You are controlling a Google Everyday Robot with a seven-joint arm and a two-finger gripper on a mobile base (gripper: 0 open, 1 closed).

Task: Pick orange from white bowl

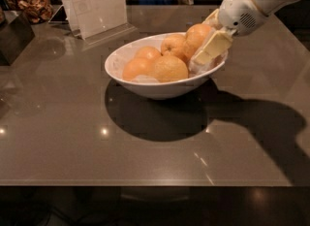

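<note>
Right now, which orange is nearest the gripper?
The orange at the right rim of the white bowl, highest in the pile, inside the gripper; the others lie left.

Gripper (204,38) at 2 o'clock in view: flat, blunt fingers (216,44) in pale cream-yellow plastic. The wrist housing behind is glossy white and rounded, with a small patch of dotted vent holes. A thin tan band rings the white arm segment above.

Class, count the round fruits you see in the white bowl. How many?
5. In the white bowl: front-left fruit, front-centre fruit, back-left fruit, back-centre fruit, and the orange at the right rim, at the gripper. Others may be hidden underneath.
</note>
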